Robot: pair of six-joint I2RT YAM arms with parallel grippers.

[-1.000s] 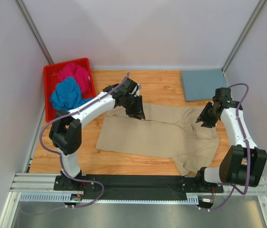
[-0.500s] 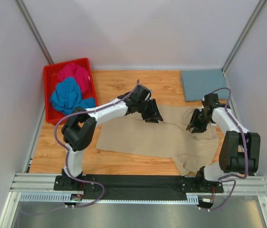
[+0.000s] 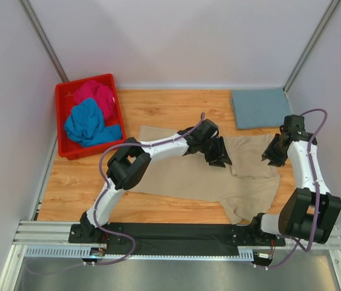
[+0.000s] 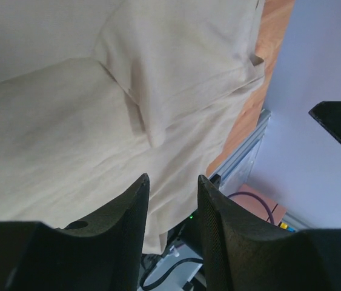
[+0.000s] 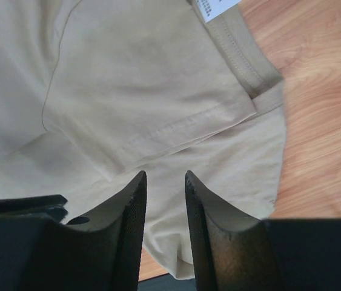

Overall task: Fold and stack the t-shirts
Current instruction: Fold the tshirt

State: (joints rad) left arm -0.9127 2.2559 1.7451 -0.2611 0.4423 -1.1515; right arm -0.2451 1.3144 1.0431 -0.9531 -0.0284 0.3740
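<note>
Four t-shirts. Beige cloth t-shirt (image 3: 182, 173) lying spread on wooden table (image 3: 158, 103), one sleeve folded inward, likely mid-fold. Grey-blue cloth t-shirt (image 3: 260, 108) lying folded far right, probably starting the stack. Magenta t-shirt (image 3: 94, 94) and bright blue t-shirt (image 3: 85, 121) waiting crumpled in red plastic bin (image 3: 63, 100). Left gripper (image 3: 220, 156) hovering over beige middle, jaws partly parted, gripping nothing. Right gripper (image 3: 272, 154) hovering at beige right edge, jaws narrowly parted, empty.

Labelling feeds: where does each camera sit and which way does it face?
Top external: above and behind, looking down on the table; both arms show.
Left wrist: on the left arm, over the left pincer, facing the beige t-shirt.
Right wrist: over the right pincer, facing the shirt's collar label.
Shared: that t-shirt.
</note>
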